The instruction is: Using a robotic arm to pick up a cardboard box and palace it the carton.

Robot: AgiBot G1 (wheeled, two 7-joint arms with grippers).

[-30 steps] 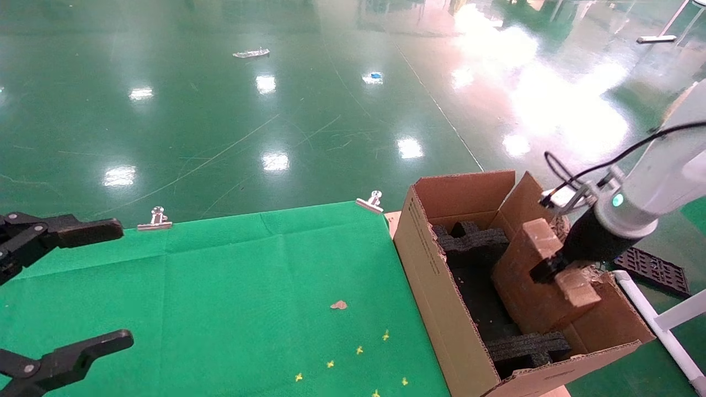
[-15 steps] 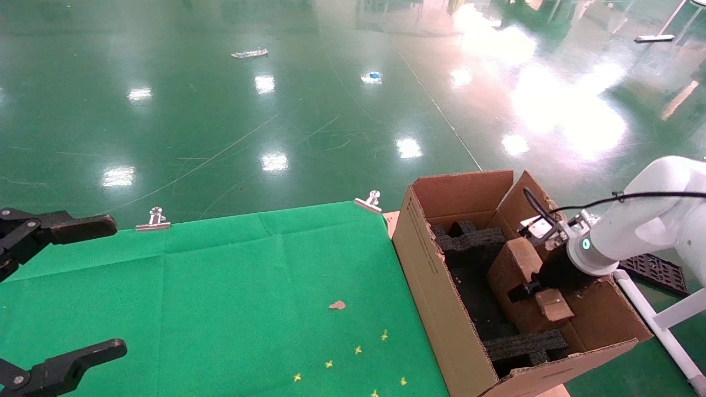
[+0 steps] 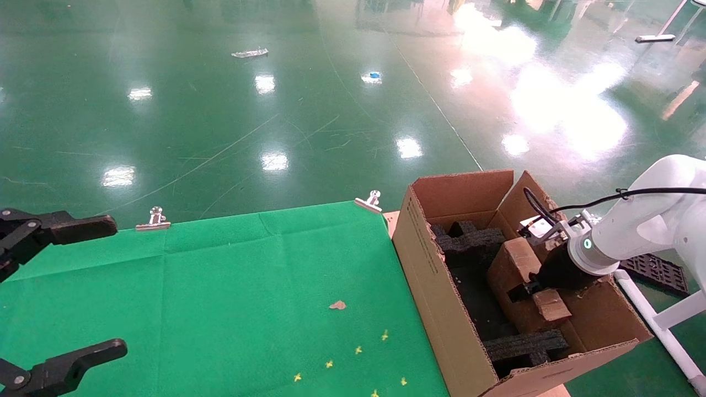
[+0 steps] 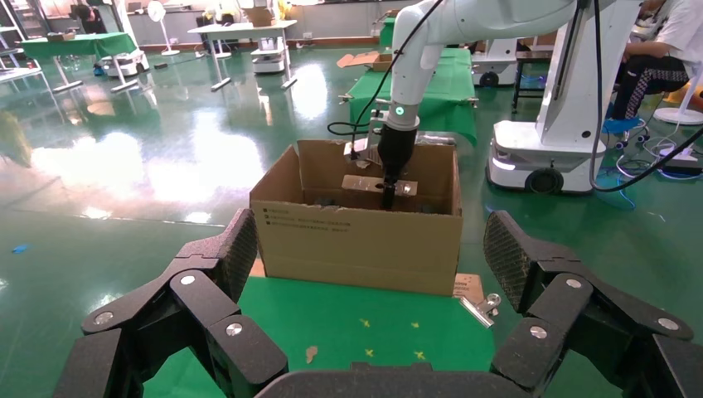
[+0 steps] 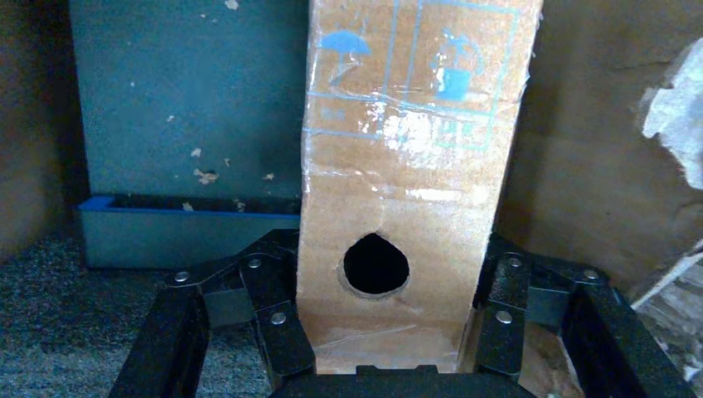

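Observation:
The carton stands open at the right end of the green table, lined with black foam blocks. The white robotic arm reaches down into it from the right. My right gripper is shut on the cardboard box, which sits low inside the carton between the foam blocks. In the right wrist view the taped cardboard box, with its round hole, fills the space between the fingers of the right gripper. My left gripper hangs open over the table's left end, holding nothing.
A green cloth covers the table, held by metal clips at the far edge. A cardboard scrap and yellow marks lie on it. A black grid and a white pipe frame are right of the carton.
The right arm has lowered the cardboard box down into the carton, then nearly stopped. The left gripper shifted slightly.

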